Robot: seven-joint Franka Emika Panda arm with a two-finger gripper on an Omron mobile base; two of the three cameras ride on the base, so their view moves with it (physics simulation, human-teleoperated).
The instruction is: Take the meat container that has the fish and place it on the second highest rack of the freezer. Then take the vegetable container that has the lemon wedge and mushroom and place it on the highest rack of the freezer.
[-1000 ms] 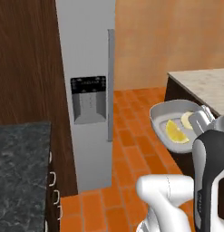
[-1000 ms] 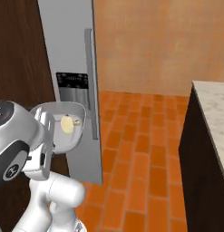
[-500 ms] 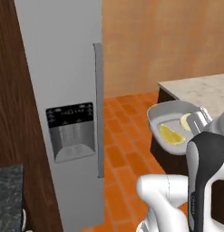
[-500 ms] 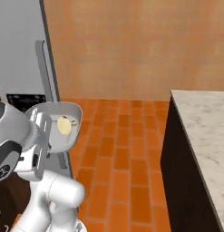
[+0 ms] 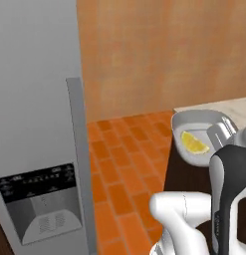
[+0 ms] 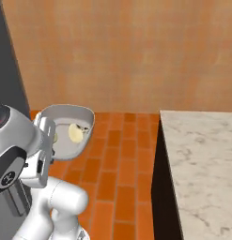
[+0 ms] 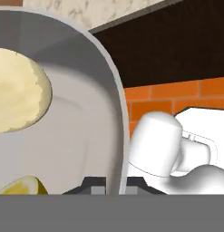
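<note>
Your end effector (image 7: 114, 183) is clenched on the rim of the rigid, light vegetable container (image 5: 194, 130), lemon wedge (image 5: 194, 143) and mushroom (image 7: 16, 97) loose inside just beyond it, so carry it level.

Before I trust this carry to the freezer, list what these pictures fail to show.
- Freezer racks: the grey door fills the left base view's left side; nothing behind it shows.
- Container: the arm covers its right end in the left base view.
- Mushroom: cut off by the hand view's left edge.
- Lemon wedge: just a sliver above the bottom band.
- Hand: shut on the container rim; fingertips barely show.
</note>
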